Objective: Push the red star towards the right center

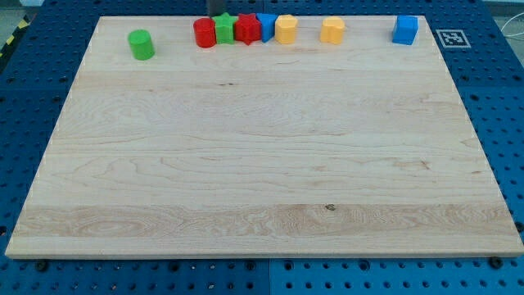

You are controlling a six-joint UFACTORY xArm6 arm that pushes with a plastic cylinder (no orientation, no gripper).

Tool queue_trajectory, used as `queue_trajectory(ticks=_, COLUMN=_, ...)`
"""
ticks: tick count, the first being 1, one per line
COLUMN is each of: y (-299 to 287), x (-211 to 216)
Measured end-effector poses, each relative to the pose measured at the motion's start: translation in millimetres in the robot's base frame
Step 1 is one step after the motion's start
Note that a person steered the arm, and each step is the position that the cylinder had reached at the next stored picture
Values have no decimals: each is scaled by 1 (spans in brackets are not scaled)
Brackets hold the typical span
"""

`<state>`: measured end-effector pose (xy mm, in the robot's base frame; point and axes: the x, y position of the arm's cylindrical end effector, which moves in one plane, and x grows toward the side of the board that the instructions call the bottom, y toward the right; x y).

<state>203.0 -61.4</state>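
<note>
The red star (246,29) lies at the top edge of the wooden board (262,164), in a tight row of blocks. To its left are a green star (224,30) and a red cylinder (204,34). To its right are a blue block (266,24) and a yellow block (286,29). My dark rod comes in at the view's top. My tip (218,15) is just behind the green star and the red cylinder, up and to the left of the red star. Its very end is partly hidden by those blocks.
A green cylinder (141,44) stands alone at the top left. A second yellow block (332,30) and a blue cube (405,29) sit along the top edge to the right. A black-and-white marker tag (452,38) lies beyond the board's top right corner.
</note>
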Motion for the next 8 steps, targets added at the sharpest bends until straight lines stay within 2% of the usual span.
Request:
queue_trajectory(ticks=3, y=78, x=80)
queue_trajectory(ticks=4, y=76, x=95)
queue_trajectory(ticks=5, y=41, x=104)
queue_trajectory(ticks=6, y=46, x=136)
queue_trajectory(ticks=7, y=96, x=146)
queue_trajectory(ticks=8, y=123, x=139)
